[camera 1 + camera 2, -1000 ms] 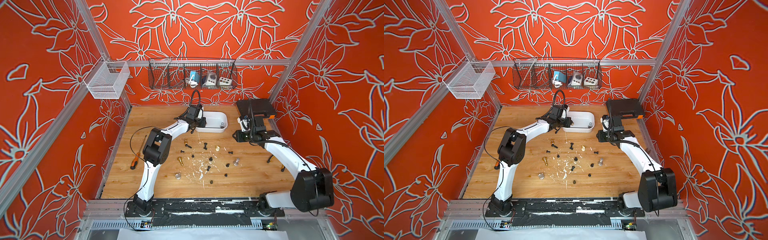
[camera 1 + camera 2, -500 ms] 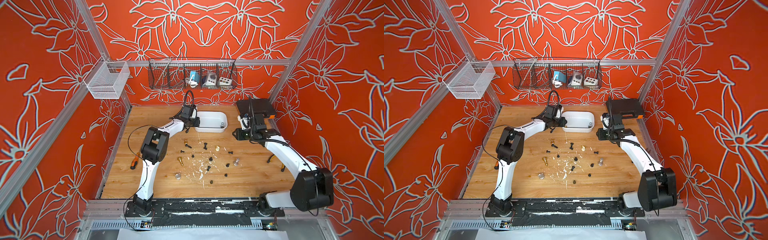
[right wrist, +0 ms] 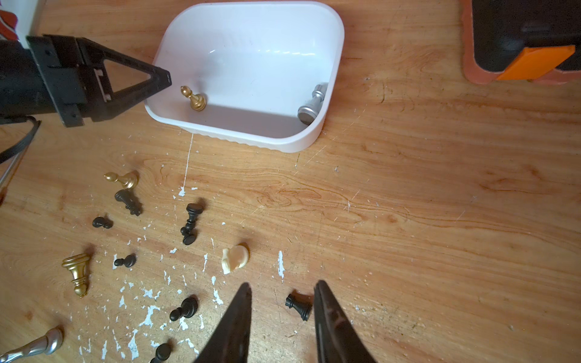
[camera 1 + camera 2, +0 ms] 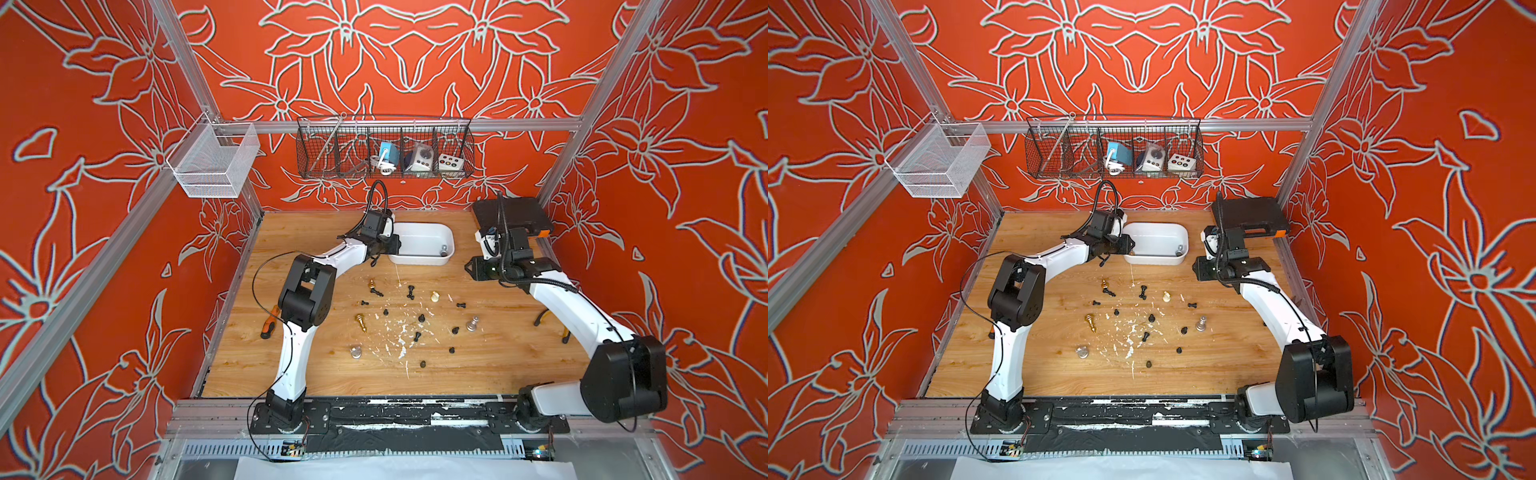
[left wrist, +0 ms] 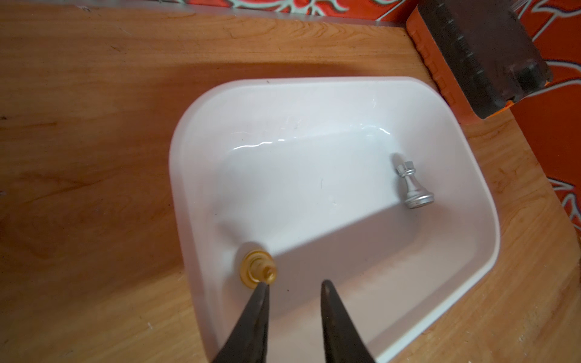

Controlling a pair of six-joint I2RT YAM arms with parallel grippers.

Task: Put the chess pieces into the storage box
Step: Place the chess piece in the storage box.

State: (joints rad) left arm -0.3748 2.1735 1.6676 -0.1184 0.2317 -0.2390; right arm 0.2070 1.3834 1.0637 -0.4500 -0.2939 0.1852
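The white storage box [image 4: 419,239] [image 4: 1156,237] stands at the back middle of the wooden table. In it a gold chess piece [image 5: 257,272] [image 3: 195,100] lies near the left end, and a silver one [image 5: 413,188] [image 3: 312,105] lies at the right end. My left gripper [image 5: 294,284] [image 4: 395,245] is open over the box's left end, one fingertip just above the gold piece, nothing between its fingers. My right gripper [image 3: 281,284] [image 4: 471,268] hangs open to the right of the box, above a small black piece [image 3: 297,306] lying on the table. Several loose pieces lie on the table: black ones, a cream one [image 4: 435,296], two gold ones and two silver ones.
A black case with orange latches [image 4: 513,216] sits at the back right corner. An orange-handled screwdriver [image 4: 268,326] lies by the left arm, and pliers [image 4: 544,318] lie under the right arm. Wire baskets [image 4: 384,147] hang on the back wall. White flecks mark the table's middle.
My left gripper has opened, and the gold piece now lies free in the box. The left arm shifted slightly at the box's left end. The right arm has not moved.
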